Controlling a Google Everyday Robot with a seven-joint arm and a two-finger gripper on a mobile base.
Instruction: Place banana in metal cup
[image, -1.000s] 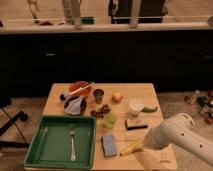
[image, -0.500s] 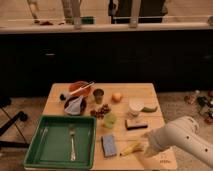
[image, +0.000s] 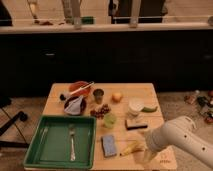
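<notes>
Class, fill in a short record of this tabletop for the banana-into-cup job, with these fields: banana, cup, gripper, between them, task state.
banana: small yellow curved banana, lying near the front edge of the wooden table, just right of the blue rectangular sponge
cup: small dark metal cylindrical cup, upright towards the back, right of the red bowl
gripper: gripper on the white arm, at the banana's right end
between them: light green cup
task state: banana not in cup

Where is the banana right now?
In the camera view, the banana lies near the front edge of the table, just right of the blue sponge, with the gripper at its right end.
</notes>
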